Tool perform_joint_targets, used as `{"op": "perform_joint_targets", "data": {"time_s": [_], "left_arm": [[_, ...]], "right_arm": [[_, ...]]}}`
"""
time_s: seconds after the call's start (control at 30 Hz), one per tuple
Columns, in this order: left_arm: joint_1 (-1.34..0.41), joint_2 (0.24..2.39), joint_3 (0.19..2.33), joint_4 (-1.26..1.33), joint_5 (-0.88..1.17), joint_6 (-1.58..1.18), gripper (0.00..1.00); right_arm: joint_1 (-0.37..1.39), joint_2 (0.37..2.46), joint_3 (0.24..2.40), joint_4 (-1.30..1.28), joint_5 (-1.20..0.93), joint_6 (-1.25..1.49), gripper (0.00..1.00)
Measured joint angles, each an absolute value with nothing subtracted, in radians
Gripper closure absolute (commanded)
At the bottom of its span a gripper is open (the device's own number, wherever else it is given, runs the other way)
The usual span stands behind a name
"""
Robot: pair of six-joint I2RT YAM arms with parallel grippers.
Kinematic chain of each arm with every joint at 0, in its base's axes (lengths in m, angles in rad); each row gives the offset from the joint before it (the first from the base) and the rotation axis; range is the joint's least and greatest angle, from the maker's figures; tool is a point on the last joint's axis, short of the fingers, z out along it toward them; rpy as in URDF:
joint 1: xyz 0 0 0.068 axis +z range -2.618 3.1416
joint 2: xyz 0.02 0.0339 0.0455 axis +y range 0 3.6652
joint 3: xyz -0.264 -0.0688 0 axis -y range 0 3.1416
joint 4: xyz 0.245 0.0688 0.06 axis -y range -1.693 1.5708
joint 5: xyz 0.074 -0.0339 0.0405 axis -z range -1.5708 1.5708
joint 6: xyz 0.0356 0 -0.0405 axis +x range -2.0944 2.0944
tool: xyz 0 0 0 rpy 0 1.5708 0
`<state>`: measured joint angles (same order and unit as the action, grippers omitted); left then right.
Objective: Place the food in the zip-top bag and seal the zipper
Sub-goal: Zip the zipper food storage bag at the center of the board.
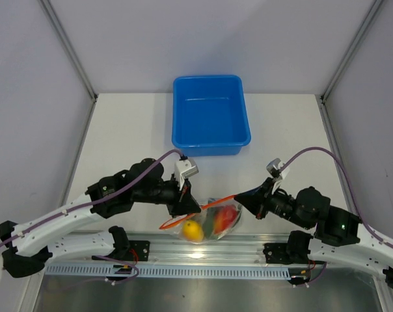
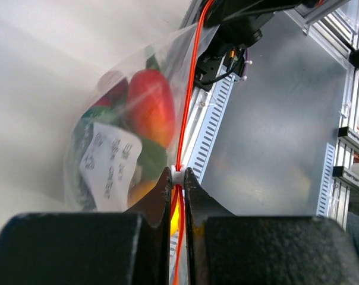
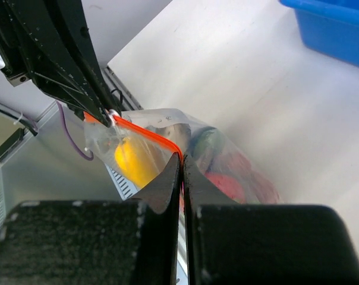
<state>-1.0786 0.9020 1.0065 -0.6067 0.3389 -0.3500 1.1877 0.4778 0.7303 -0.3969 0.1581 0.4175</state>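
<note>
The clear zip-top bag [image 1: 209, 222] hangs stretched between my two grippers at the table's near edge. It holds the food: a yellow fruit [image 1: 192, 229], a red-and-yellow mango [image 1: 228, 218] and green pieces [image 1: 210, 223]. My left gripper [image 1: 189, 209] is shut on the orange-red zipper [image 2: 188, 101], with a small white slider [image 2: 178, 176] between its tips [image 2: 178, 173]. My right gripper [image 3: 181, 159] is shut on the zipper [image 3: 147, 135] at the bag's other end. In the left wrist view the mango [image 2: 151, 107] and a white label [image 2: 111, 157] show through the plastic.
A blue plastic tub [image 1: 211, 116] stands at the back middle of the table, seen also in the right wrist view as a tub corner [image 3: 334, 29]. The slotted metal rail [image 1: 203, 250] with the arm bases runs just below the bag.
</note>
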Motion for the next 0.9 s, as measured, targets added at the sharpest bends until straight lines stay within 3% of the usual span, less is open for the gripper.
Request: {"op": "perform_joint_targets", "data": {"time_s": [0.9], "left_arm": [[-1.079,0.697,0.920,-0.770,0.253,-0.394,0.89]], "right_arm": [[1.187,0.320,0.693,-0.568,0.334,0.498,1.00]]}}
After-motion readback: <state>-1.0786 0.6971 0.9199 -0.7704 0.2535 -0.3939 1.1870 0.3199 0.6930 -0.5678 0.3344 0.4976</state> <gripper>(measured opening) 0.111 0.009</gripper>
